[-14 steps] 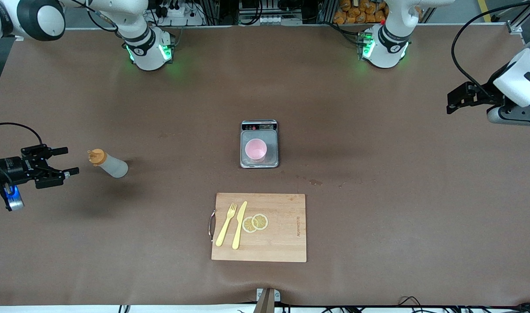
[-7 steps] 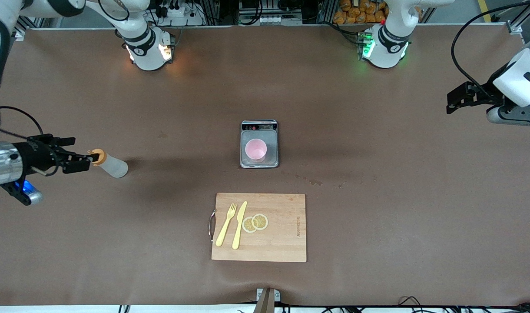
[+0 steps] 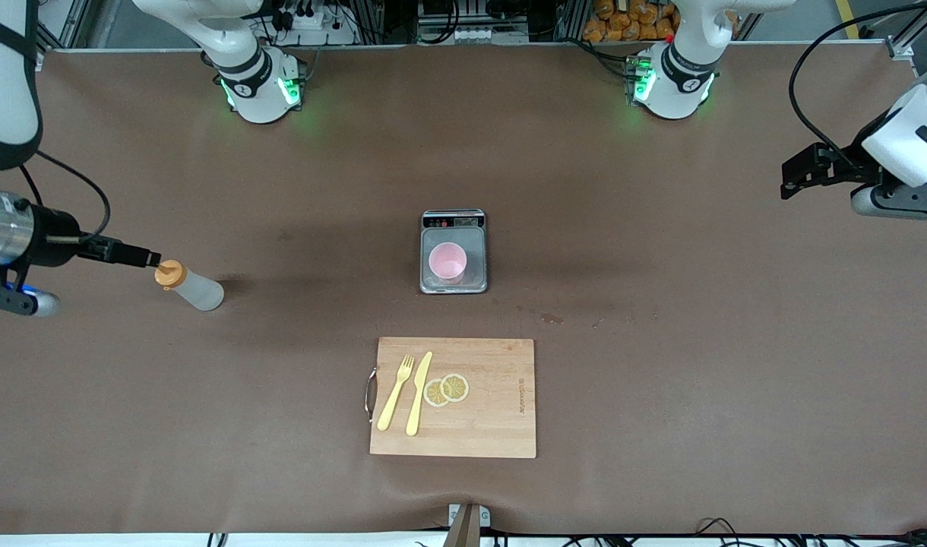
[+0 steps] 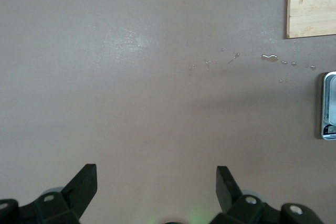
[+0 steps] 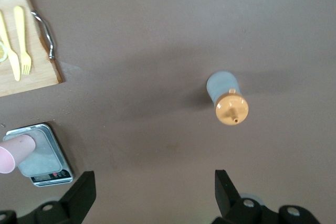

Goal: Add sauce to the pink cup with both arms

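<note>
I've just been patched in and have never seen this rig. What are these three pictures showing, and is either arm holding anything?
Two white robot arms work at one brown table. The wide picture looks down from across the table; the other two come from cameras on each wrist. The right claw is open beside the upright sauce bottle, holding nothing. The left claw waits open over its end of the table. The pink cup stands on a small scale. Nearer the camera, a cutting board carries a fork, knife and lemon slices.

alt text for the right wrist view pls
Looking down past the open right gripper, the sauce bottle stands upright on the brown table, untouched. The pink cup sits on a scale, beside a cutting board holding a fork.
</note>
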`<state>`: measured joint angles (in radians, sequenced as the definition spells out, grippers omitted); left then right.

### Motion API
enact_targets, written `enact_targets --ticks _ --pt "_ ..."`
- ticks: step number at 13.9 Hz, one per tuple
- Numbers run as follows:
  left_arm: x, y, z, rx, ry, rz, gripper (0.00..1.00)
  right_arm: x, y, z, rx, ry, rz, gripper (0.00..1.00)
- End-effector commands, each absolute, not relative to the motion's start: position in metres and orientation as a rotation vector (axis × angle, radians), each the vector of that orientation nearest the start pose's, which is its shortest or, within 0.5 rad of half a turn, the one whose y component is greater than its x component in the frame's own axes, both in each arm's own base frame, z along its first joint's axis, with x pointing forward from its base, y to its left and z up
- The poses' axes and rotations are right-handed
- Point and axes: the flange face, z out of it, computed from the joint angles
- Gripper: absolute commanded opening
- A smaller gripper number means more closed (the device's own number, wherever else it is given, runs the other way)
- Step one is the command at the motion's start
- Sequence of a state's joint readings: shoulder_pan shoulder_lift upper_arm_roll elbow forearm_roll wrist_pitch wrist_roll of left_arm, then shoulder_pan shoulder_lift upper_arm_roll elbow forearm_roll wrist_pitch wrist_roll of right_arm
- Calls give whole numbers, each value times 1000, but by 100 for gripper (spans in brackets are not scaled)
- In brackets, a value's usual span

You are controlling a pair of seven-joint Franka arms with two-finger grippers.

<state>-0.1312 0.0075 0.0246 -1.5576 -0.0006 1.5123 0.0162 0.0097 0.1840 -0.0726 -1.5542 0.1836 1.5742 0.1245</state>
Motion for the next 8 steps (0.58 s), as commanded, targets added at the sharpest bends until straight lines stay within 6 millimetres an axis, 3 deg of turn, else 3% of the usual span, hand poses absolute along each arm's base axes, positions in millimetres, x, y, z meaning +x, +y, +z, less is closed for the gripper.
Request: enact_targets --ticks 1,3,5,8 --pt "548 -59 625 -3141 189 66 100 581 -16 552 -3038 167 119 100" --pt "548 -60 625 -3142 191 66 100 586 -21 572 -3151 144 51 100" --pt "548 -59 625 -3142 189 66 100 589 -30 590 -3142 166 -7 100" --pt "548 -58 625 -3143 186 66 100 586 -5 613 -3131 171 -60 100"
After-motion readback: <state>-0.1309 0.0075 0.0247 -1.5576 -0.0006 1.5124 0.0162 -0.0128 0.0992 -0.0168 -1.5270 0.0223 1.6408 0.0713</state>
